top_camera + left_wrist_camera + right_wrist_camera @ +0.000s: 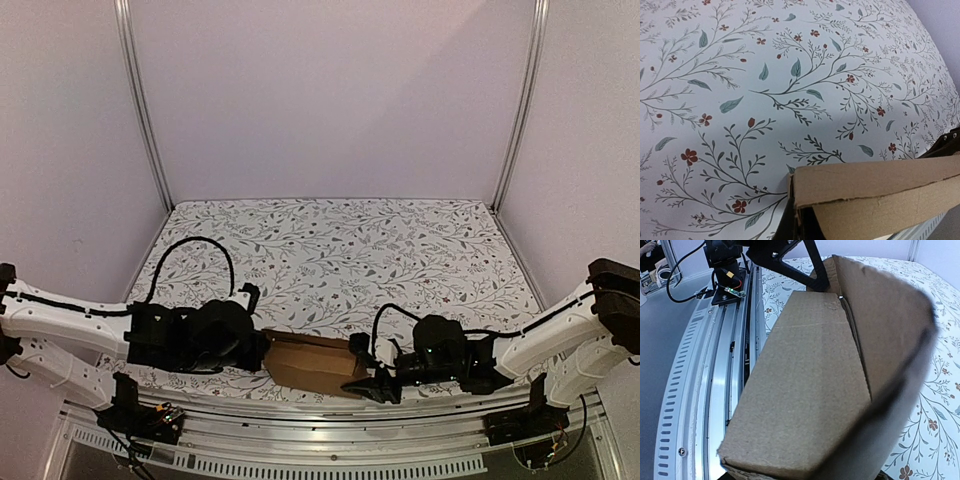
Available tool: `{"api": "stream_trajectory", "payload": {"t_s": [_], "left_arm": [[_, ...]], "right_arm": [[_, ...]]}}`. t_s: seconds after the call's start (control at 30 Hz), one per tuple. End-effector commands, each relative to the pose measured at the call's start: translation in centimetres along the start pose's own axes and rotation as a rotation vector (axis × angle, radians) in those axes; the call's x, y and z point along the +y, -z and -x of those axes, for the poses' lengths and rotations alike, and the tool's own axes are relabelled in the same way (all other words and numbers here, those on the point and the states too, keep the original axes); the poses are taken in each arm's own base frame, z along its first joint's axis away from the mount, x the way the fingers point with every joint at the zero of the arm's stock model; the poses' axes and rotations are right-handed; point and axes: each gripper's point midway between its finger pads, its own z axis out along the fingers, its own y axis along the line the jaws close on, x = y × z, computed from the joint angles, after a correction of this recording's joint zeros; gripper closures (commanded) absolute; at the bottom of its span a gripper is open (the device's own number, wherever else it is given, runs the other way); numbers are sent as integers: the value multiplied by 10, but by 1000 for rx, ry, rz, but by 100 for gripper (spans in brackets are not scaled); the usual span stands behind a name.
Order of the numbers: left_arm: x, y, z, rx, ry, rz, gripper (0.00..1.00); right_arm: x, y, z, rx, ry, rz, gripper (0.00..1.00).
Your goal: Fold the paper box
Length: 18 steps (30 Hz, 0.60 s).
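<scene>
The box (pixel 312 362) lies at the near edge of the table (pixel 340 240); my left gripper (pixel 260 352) pinches one end; my right gripper (pixel 380 385) is at the other, and I can't tell if it holds; I'd press the raised flap (pixel 880 315) down slowly.

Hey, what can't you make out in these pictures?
- Whether the right gripper holds anything: the paper box fills the right wrist view and hides the fingers, and they are too small from above.
- The raised flap: its edge is blurred in the right wrist view.
- Most of the box: cut off by the left wrist view's right edge.
</scene>
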Motion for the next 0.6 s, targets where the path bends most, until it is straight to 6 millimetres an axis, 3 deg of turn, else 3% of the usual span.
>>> {"api": "stream_trajectory", "payload": {"t_s": [0.0,0.07,0.4,0.53,0.57], "left_arm": [[8,-4,-85,294,-95,4,100],[7,-4,-87,299,-106,13,100],[-1,-7,-92,302,-141,44,100],[0,-8,-93,303,-143,63,100],[0,-8,-92,300,-143,67,100]], "right_arm": [[-17,-4,12,-47,-7,-94,62],[-21,-5,11,-44,-11,-117,59],[-26,4,24,-77,-92,-146,22],[-23,12,26,-78,-105,-134,15],[-21,13,28,-77,-107,-127,4]]}}
